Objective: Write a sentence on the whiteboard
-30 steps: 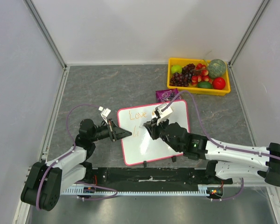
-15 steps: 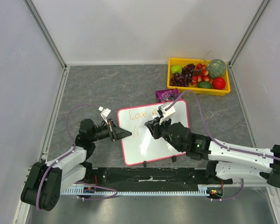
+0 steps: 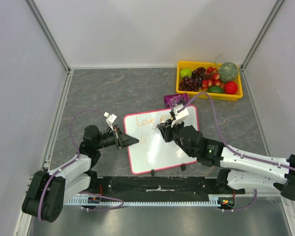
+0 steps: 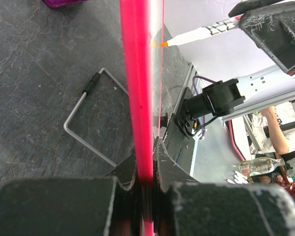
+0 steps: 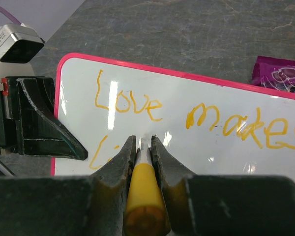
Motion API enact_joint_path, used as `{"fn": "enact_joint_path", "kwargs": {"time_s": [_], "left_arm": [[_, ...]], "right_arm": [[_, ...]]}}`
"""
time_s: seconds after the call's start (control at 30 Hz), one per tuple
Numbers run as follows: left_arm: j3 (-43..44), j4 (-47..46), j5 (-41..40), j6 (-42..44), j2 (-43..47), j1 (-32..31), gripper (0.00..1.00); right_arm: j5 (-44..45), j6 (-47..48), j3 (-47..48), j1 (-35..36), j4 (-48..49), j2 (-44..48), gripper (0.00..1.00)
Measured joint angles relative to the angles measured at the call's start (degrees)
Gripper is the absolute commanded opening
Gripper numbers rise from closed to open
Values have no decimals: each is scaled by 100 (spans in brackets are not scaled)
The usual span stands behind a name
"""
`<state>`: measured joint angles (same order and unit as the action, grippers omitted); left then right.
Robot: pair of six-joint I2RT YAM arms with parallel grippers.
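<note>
The right gripper (image 5: pixel 143 142) is clamped on an orange marker (image 5: pixel 143 196), tip slightly off the whiteboard (image 3: pixel 157 152) just past the second line's "Li". The left gripper (image 4: pixel 146 160) pinches the board's pink frame at its 9 o'clock edge. The board lies at the table's middle. The sentence (image 5: pixel 194 117) so far reads "Love makes" above "Li". A purple packet (image 3: pixel 176 100) sits at the board's 12 o'clock and a yellow fruit bin (image 3: pixel 209 95) at 1 o'clock.

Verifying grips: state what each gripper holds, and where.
Left gripper: whiteboard, by its left frame edge. Right gripper: orange marker, by its barrel.
</note>
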<state>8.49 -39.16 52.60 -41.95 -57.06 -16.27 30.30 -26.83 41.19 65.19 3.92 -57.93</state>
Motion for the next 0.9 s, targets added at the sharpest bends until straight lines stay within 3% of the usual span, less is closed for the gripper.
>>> {"fn": "enact_joint_path", "kwargs": {"time_s": [0.9], "left_arm": [[0,39,-17,-2,0,2,2]], "right_arm": [[-789,-293,-319,-15,219,-83,0]]}}
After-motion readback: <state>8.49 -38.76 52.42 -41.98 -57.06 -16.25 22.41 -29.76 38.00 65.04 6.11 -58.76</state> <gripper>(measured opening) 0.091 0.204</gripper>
